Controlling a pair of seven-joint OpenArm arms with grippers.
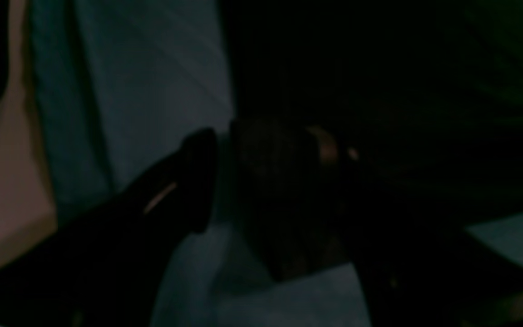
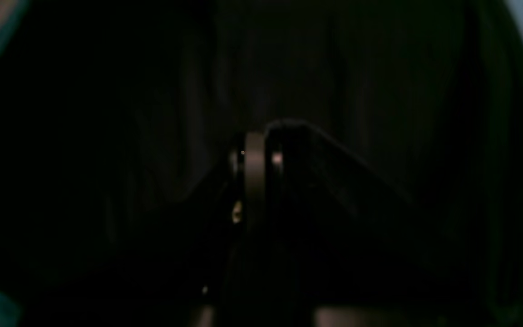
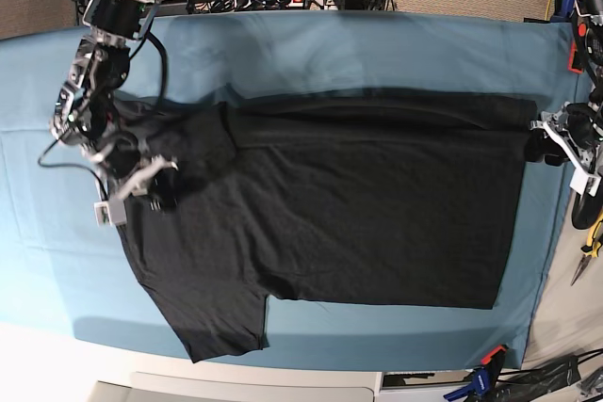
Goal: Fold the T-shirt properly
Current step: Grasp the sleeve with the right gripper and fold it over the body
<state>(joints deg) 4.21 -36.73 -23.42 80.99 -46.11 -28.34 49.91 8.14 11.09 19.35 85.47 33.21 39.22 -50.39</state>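
T-shirt (image 3: 358,204) flat on table cover (image 3: 283,44); right gripper (image 3: 160,181) pinched on shirt, left gripper (image 3: 539,143) spread at hem

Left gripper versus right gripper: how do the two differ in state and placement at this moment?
The left gripper stands open at the edge of the large black cloth T-shirt, by its hem end, partly over the teal table cover. The right gripper is shut, over the shirt's shoulder end, with dark cloth filling its view; whether it pinches cloth is unclear. Both are raised above the shirt's opposite ends.
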